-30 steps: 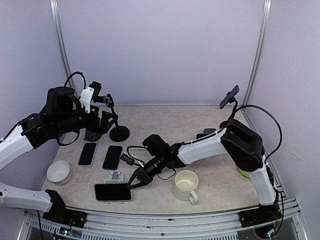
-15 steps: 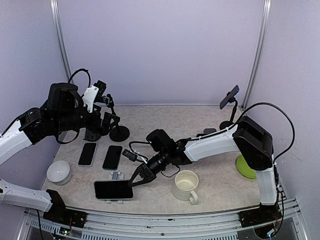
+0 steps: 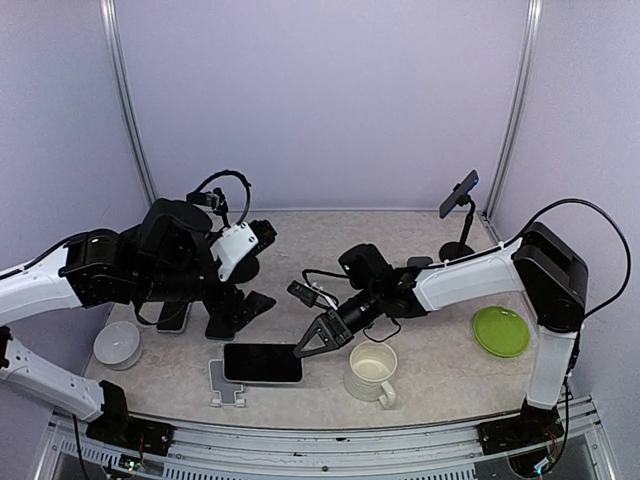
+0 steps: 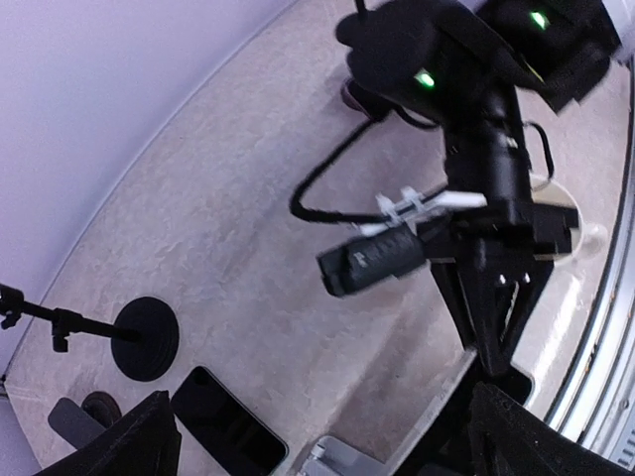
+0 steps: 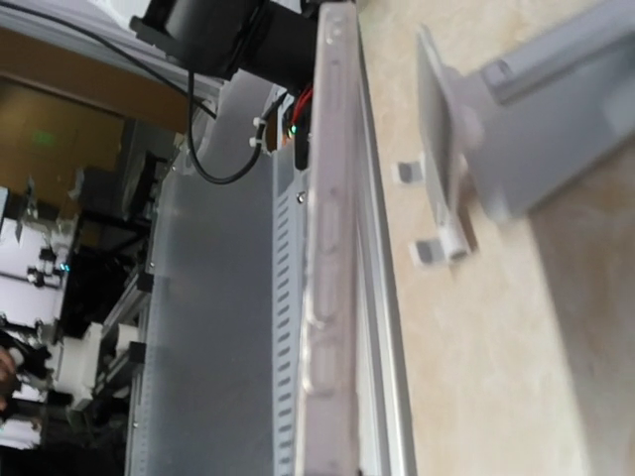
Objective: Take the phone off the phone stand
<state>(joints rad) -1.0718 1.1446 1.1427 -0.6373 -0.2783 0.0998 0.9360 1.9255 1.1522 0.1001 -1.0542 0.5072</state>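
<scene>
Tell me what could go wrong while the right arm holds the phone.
The right jaws pinch the phone only at one end, so it may tilt or slip. The stand sits close beside it and could be caught. The mug stands near the right arm; a swing might knock it.

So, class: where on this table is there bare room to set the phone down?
Bare: the back centre of the table, between left arm and tall clamp stand; also between mug and green plate. Crowded: front left, around the phone, phone stand and bowl.
</scene>
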